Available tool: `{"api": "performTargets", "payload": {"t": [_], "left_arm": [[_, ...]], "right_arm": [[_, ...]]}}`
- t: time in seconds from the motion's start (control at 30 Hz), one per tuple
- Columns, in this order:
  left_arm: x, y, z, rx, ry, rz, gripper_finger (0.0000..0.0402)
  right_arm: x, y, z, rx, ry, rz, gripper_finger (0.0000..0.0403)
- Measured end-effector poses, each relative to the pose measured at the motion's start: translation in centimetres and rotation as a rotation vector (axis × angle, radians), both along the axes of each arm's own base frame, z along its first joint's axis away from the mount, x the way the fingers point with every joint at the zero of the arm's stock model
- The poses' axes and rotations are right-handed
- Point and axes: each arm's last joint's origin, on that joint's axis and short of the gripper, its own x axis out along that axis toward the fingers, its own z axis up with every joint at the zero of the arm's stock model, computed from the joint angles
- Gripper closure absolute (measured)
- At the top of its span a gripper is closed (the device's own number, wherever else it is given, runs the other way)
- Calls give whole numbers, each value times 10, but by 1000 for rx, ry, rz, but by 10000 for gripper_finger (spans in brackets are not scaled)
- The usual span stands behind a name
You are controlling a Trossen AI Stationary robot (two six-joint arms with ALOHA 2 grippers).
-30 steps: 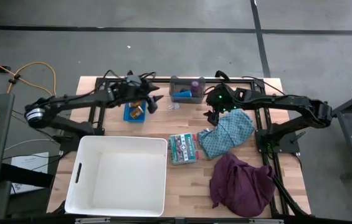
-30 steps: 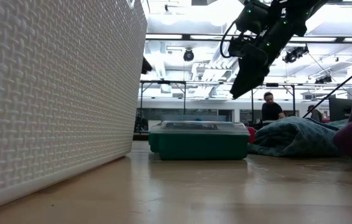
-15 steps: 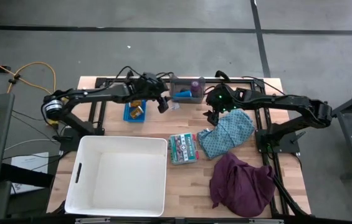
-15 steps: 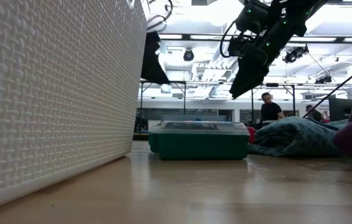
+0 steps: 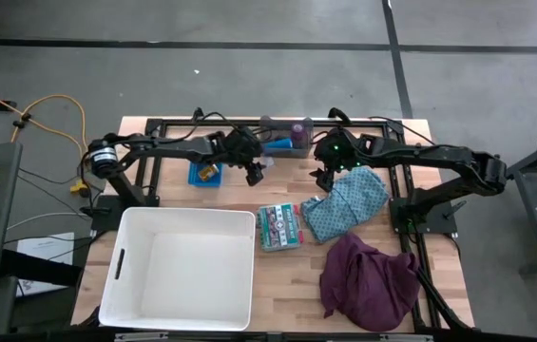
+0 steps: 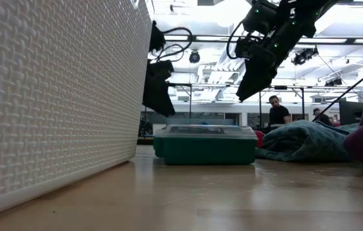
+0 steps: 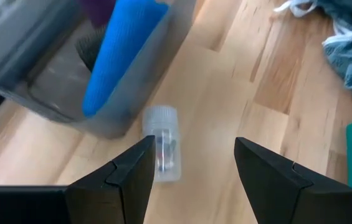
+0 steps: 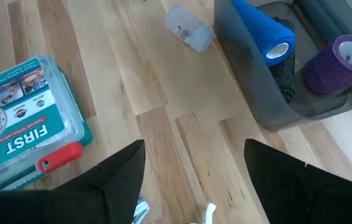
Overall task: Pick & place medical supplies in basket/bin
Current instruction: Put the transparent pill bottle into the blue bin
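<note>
A green first aid kit (image 5: 279, 227) lies flat near the middle of the wooden table (image 5: 278, 285), just beside the white basket (image 5: 179, 269) at the front left corner. A small clear vial (image 8: 190, 29) lies on its side toward the back edge. Two people (image 6: 280, 110) show in the room beyond.

The left claw (image 7: 191, 165) stands open at the frame's bottom above a clear vial (image 7: 161, 144) lying on the bench (image 7: 225, 93), beside a grey tray (image 7: 70, 68) holding a blue roll (image 7: 121, 53).
</note>
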Motion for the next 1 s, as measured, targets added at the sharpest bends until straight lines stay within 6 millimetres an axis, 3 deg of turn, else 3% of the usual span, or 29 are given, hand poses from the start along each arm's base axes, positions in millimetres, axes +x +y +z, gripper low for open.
{"api": "performTargets", "payload": {"t": [0.23, 0.5, 1.0], "left_arm": [[-1, 1, 5, -47, 46, 28, 192], [2, 0, 12, 18, 86, 46, 192], [17, 13, -29, 27, 159, -4, 192]], "right_arm": [[0, 0, 0, 0, 0, 0, 141], [0, 0, 0, -2, -4, 0, 141], [2, -1, 2, -14, -34, 0, 141]]}}
